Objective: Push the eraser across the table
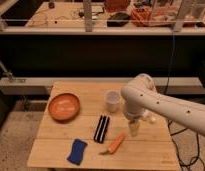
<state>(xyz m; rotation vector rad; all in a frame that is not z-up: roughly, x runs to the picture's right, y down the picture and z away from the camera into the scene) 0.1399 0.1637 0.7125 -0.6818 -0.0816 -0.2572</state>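
The eraser [101, 128], a flat black block split by a lengthwise groove, lies near the middle of the light wooden table [51, 150], with its long side pointing roughly away from the camera. My gripper [133, 128] hangs down from the white arm [146, 97] that reaches in from the right. It hovers well above the table, to the right of the eraser and clearly apart from it.
An orange bowl [64, 106] sits at the left rear. A white cup [112, 100] stands just behind the eraser. A carrot [115, 144] lies in front of the gripper. A blue wavy pad [77, 151] is at the front left. A dark shelf stands behind the table.
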